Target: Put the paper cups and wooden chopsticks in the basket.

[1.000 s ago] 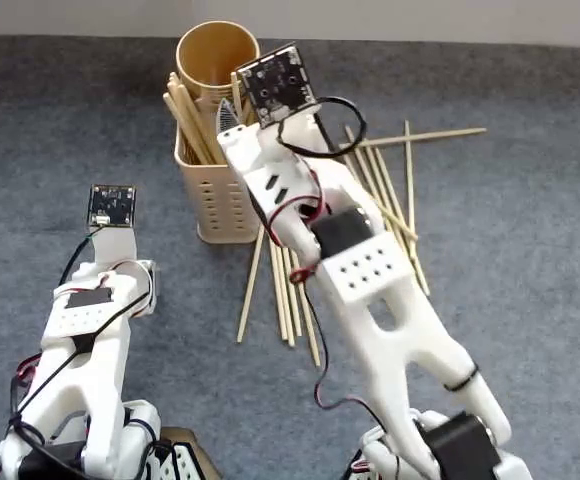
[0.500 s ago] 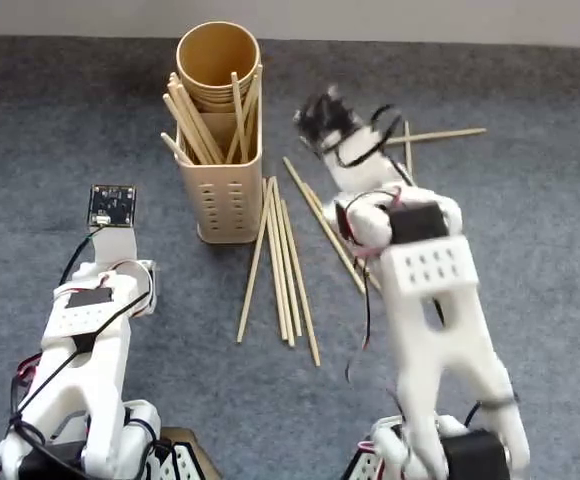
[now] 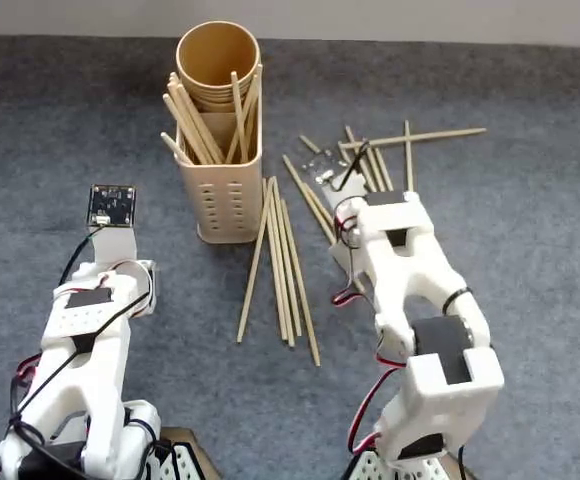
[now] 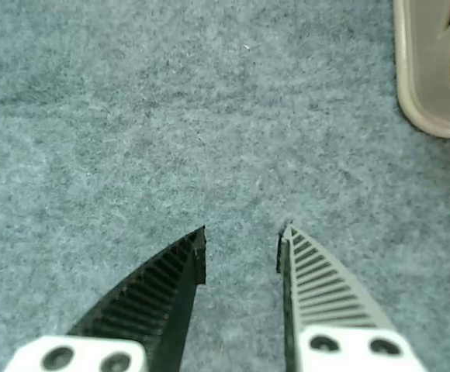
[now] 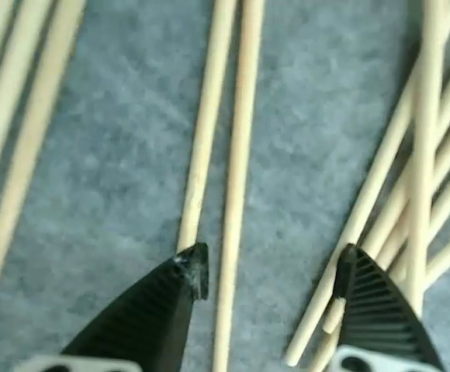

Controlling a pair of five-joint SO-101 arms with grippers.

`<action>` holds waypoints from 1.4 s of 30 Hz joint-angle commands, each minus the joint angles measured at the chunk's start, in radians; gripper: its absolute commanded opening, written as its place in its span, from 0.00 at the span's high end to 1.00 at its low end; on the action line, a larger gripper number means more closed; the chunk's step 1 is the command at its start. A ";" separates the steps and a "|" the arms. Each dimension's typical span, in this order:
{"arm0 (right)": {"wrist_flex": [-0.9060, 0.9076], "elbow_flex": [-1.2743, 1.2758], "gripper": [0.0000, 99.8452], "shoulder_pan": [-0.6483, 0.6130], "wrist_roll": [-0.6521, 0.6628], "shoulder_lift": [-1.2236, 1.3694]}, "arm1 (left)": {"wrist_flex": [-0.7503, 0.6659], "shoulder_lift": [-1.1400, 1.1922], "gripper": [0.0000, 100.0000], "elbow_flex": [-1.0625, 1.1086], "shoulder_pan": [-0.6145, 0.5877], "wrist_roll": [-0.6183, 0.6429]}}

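Right claw (image 5: 271, 267) sits low over the carpet (image 3: 530, 260) to the right of the basket (image 3: 228, 205), jaws wide apart and holding nothing. We see one loose chopstick (image 5: 237, 155) running up between the jaws. The dark fingertip (image 5: 194, 271) lies at or over the stick next to it; we can't tell if it touches. The other fingertip is over a crossed pile of chopsticks (image 5: 411, 178).

Left claw (image 4: 244, 240) hangs over bare carpet to the left of the basket, jaws partly apart, gripping nothing; a basket corner (image 4: 434, 77) shows near it.

The basket stands upright. We count a stack of paper cups (image 3: 217, 55) in its far half and several chopsticks in the basket (image 3: 195, 120) leaning in the near half, tips above the rim. A bundle of chopsticks (image 3: 280, 260) lies on the carpet just right of the basket, with its upper ends close to the basket. More scattered sticks (image 3: 400, 150) lie farther right, well apart from the basket.

Carpet's back edge runs just behind the basket. Carpet spreads wide to the basket's left and far right.
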 commanded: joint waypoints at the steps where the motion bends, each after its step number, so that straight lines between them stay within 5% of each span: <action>1: -0.021 -0.042 0.73 -0.082 0.006 -0.005 | -0.009 -0.015 0.82 -0.004 0.018 -0.008; 18: 0.010 -0.099 0.73 -0.163 0.005 0.007 | -0.009 -0.015 0.82 -0.004 0.018 -0.008; 27: -0.007 -0.176 0.74 -0.128 0.005 0.242 | -0.009 -0.015 0.82 -0.004 0.018 -0.008; 29: 0.001 -0.222 0.77 -0.097 -0.018 0.259 | -0.009 -0.015 0.82 -0.004 0.019 -0.008; 33: 0.008 -0.285 1.00 -0.031 -0.124 0.255 | -0.009 -0.015 0.82 -0.004 0.022 -0.008; 42: 0.242 -0.466 0.99 0.096 -0.195 0.248 | -0.009 -0.015 0.82 -0.004 0.022 -0.008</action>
